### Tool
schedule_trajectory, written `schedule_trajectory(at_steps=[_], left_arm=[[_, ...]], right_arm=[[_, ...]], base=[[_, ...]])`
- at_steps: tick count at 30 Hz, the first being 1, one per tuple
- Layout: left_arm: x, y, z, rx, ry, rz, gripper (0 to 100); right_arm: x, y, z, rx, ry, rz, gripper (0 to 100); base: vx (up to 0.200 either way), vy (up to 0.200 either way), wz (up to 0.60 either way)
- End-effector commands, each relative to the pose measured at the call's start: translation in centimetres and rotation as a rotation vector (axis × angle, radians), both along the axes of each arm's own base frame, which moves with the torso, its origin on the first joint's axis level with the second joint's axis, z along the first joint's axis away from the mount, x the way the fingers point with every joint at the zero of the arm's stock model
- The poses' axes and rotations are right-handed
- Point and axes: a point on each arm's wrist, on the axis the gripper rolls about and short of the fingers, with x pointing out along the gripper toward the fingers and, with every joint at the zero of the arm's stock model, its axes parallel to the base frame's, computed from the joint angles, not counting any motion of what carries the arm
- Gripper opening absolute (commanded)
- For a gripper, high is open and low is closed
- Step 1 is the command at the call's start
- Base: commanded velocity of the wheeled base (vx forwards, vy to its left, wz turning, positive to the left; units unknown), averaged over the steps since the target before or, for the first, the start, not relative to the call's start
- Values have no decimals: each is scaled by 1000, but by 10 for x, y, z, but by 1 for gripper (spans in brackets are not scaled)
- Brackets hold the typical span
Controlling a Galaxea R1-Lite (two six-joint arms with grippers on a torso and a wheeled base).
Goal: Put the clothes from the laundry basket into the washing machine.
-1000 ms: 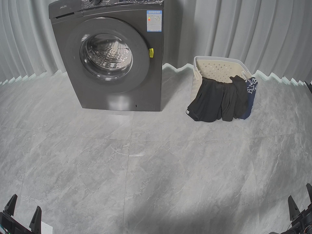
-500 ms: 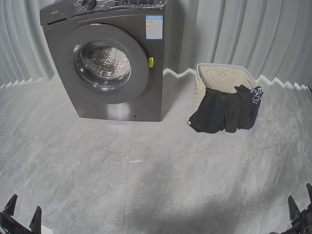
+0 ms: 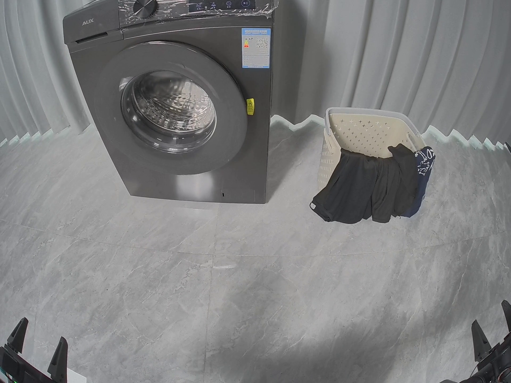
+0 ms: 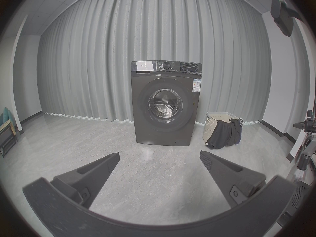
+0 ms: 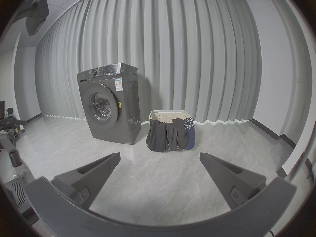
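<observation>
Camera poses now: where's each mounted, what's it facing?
Head: on the head, looking forward-down at washing machine and laundry basket; left gripper, right gripper at bottom corners.
Left wrist: low, square to the machine door; own open jaws foreground.
Right wrist: low, facing the basket's draped clothes; own open jaws.
Shared: all see machine and basket.

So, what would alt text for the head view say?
A grey washing machine, door shut, stands beside a white laundry basket with dark clothes draped over its front rim. The left tool and right tool, both open, sit low at the corners.
</observation>
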Motion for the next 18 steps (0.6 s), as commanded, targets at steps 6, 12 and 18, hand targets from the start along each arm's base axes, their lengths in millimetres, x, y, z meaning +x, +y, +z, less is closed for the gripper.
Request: schedule_trajectory(at_steps=[6, 12, 18], left_arm=[[0, 0, -5, -2, 2, 2, 100], [0, 0, -5, -2, 2, 2, 100], [0, 0, -5, -1, 2, 2, 100]], right_arm=[[0, 0, -5, 0, 1, 1, 100], [0, 0, -5, -2, 1, 1, 100], [0, 0, -5, -2, 1, 3, 100]], base=[[0, -200, 0], [0, -167, 0], [0, 0, -400]])
